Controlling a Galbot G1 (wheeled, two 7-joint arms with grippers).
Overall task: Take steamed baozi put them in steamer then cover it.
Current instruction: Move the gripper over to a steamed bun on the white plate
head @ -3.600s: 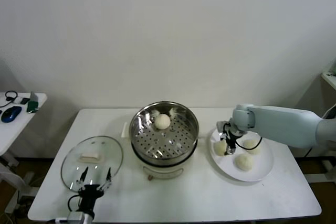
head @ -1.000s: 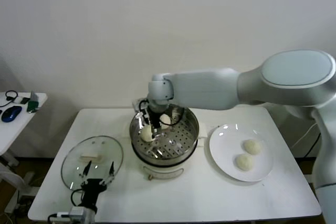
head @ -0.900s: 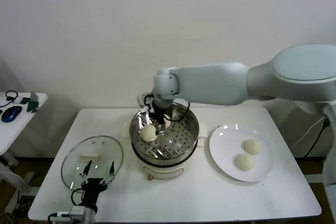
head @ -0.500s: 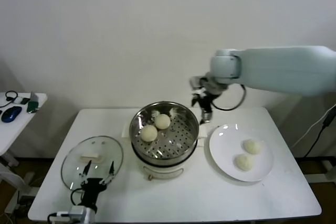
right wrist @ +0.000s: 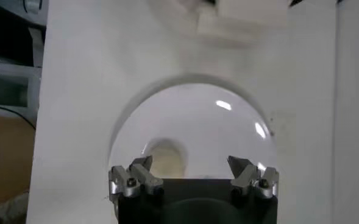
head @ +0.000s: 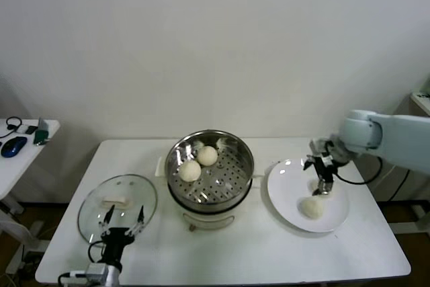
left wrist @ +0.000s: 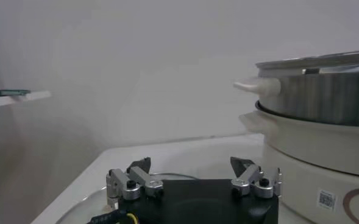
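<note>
The steel steamer (head: 232, 178) stands mid-table on its cream pot base (left wrist: 313, 152). Two steamed baozi (head: 207, 155) (head: 190, 170) lie inside it. On the white plate (head: 285, 186) to the right, one baozi (head: 311, 208) lies in plain sight. My right gripper (head: 322, 187) hovers open just above another, which is hidden by the gripper in the right wrist view (right wrist: 165, 159). The cover, a glass lid (head: 134, 196) with a cream handle (head: 114, 200), lies flat at the front left. My left gripper (head: 121, 222) waits open at the lid's near edge, holding nothing.
A side table (head: 27, 159) with a blue mouse (head: 14, 145) stands far left. A small white handle juts from the steamer's left side. The table's front edge runs just below the left gripper.
The right gripper let a baozi go in the steamer, rose, and swung right and down over the plate. The steamer now holds two buns. The left arm has hardly moved.
</note>
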